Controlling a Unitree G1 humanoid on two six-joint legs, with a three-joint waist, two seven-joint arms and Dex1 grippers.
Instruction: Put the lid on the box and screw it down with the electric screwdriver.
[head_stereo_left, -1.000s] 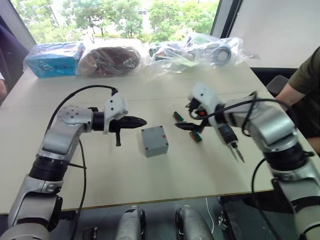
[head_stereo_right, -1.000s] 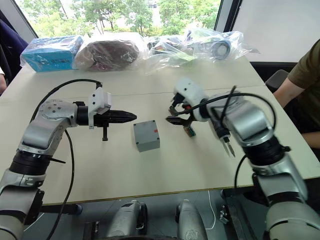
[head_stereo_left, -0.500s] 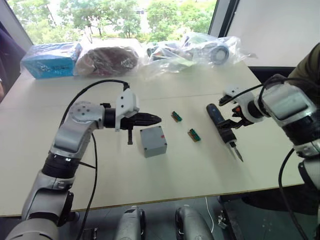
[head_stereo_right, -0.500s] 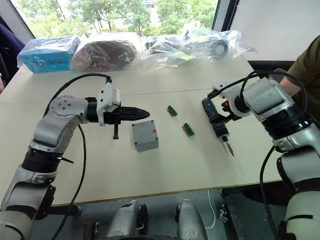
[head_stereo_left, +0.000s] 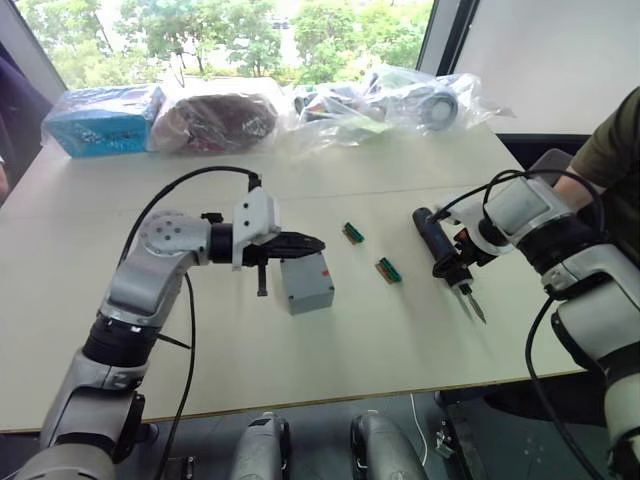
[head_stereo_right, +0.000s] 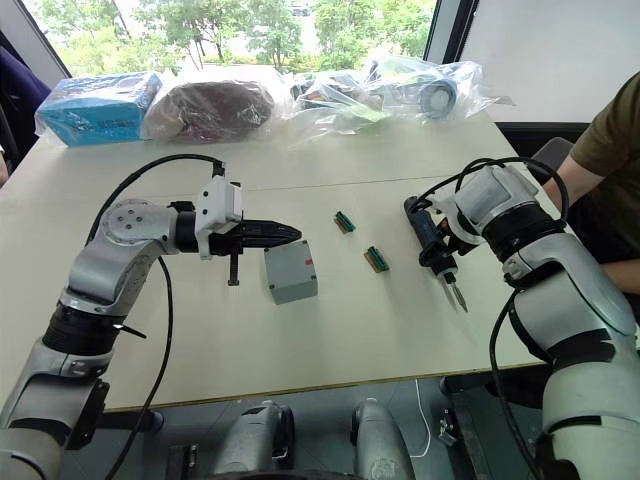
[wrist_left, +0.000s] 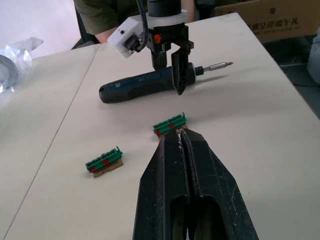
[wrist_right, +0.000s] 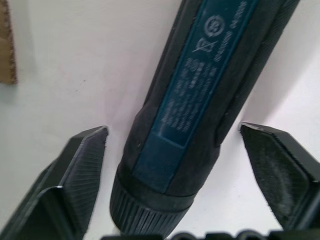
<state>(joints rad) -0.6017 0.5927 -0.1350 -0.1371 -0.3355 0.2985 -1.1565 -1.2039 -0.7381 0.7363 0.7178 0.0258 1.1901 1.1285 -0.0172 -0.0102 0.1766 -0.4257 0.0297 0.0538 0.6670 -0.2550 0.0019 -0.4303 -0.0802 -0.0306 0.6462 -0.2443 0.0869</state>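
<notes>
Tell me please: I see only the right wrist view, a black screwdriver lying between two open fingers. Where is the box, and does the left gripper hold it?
Observer: The box stands on the table, to the robot's left of the electric screwdriver and apart from it.
Operator: And the left gripper?
Observer: The left gripper is shut and holds nothing. Its tip is at the box's far edge; I cannot tell if it touches.
Operator: Does anything lie between the box and the screwdriver?
Observer: Yes, two small green connector blocks lie there, one farther and one nearer.
</notes>
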